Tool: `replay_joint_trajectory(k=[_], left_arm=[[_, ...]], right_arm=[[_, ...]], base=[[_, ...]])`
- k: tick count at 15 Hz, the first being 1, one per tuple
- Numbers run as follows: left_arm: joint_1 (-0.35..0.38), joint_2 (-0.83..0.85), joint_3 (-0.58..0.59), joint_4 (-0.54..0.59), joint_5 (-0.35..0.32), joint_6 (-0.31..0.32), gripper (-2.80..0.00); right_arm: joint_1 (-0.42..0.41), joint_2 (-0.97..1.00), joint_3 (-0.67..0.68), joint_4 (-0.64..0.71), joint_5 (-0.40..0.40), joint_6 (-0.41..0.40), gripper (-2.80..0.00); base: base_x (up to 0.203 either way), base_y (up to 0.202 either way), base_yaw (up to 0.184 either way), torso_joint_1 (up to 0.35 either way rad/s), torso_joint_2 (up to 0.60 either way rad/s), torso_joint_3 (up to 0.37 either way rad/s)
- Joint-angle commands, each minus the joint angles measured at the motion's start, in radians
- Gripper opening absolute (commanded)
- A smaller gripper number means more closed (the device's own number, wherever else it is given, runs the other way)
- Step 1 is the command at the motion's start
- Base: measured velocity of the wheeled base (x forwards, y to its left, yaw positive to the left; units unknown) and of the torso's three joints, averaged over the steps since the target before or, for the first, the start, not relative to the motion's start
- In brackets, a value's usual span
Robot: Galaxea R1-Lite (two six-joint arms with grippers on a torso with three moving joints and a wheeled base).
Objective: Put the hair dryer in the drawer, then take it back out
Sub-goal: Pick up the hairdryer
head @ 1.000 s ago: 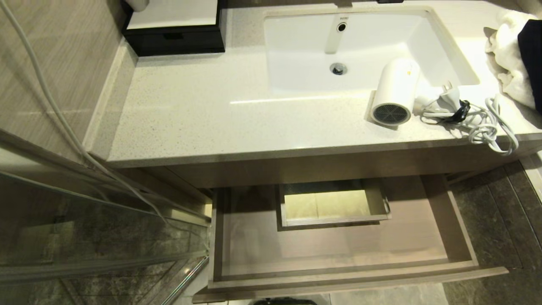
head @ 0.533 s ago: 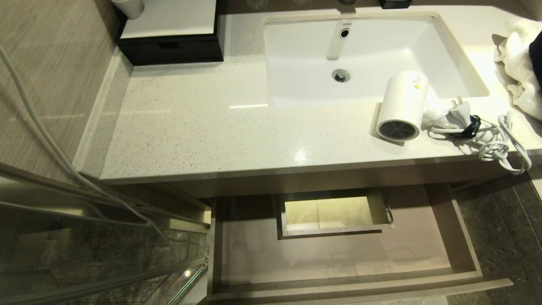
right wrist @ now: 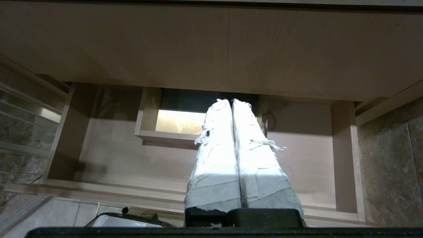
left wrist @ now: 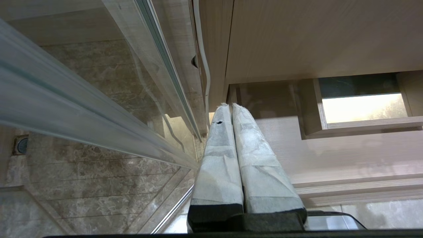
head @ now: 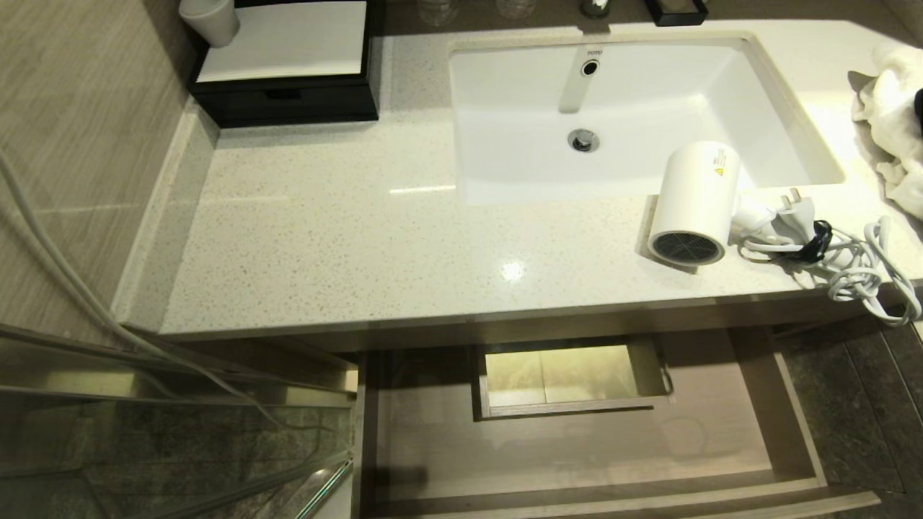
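- One drawer (head: 591,447) is standing pulled open at the bottom of the frame, holding nothing.
- Two pincers, left pincer (left wrist: 231,105) and right pincer (right wrist: 231,100), are hanging before it, both pressed together, pinching nothing.
- One hair dryer (head: 692,205) is lying on the bench (head: 346,238) at the right, well apart from both pincers, its cord (head: 858,270) beside it.
- One sink (head: 649,94) is sitting behind.
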Motion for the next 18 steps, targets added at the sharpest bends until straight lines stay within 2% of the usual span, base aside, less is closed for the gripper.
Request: replay_joint_trajectory(k=[1, 6, 7, 9, 12, 14, 16, 18], left_arm=[[0.0, 0.0, 0.002, 0.0, 0.0, 0.0, -2.8], [0.0, 0.0, 0.002, 0.0, 0.0, 0.0, -2.8], [0.0, 0.0, 0.002, 0.0, 0.0, 0.0, -2.8], [0.0, 0.0, 0.001, 0.0, 0.0, 0.0, -2.8], [0.0, 0.0, 0.002, 0.0, 0.0, 0.0, -2.8], [0.0, 0.0, 0.002, 0.0, 0.0, 0.0, -2.8], [0.0, 0.0, 0.001, 0.0, 0.0, 0.0, -2.8], [0.0, 0.0, 0.002, 0.0, 0.0, 0.0, -2.8]], right_arm=[[0.0, -0.039, 0.04, -0.001, 0.0, -0.001, -2.8], [0.0, -0.039, 0.032, 0.0, 0.0, -0.008, -2.8], [0.0, -0.039, -0.008, 0.005, 0.002, -0.011, -2.8], [0.0, -0.038, -0.202, 0.086, -0.008, -0.011, -2.8], [-0.001, 0.081, -0.726, 0.428, -0.028, 0.0, -2.8], [-0.001, 0.295, -1.004, 0.659, -0.038, 0.009, -2.8], [0.0, 0.495, -1.115, 0.797, -0.046, 0.009, -2.8], [0.001, 0.661, -1.151, 0.866, -0.049, 0.001, -2.8]], base=[[0.0, 0.0, 0.0, 0.0, 0.0, 0.0], [0.0, 0.0, 0.0, 0.0, 0.0, 0.0], [0.0, 0.0, 0.0, 0.0, 0.0, 0.0], [0.0, 0.0, 0.0, 0.0, 0.0, 0.0], [0.0, 0.0, 0.0, 0.0, 0.0, 0.0], [0.0, 0.0, 0.0, 0.0, 0.0, 0.0], [0.0, 0.0, 0.0, 0.0, 0.0, 0.0], [0.0, 0.0, 0.0, 0.0, 0.0, 0.0]])
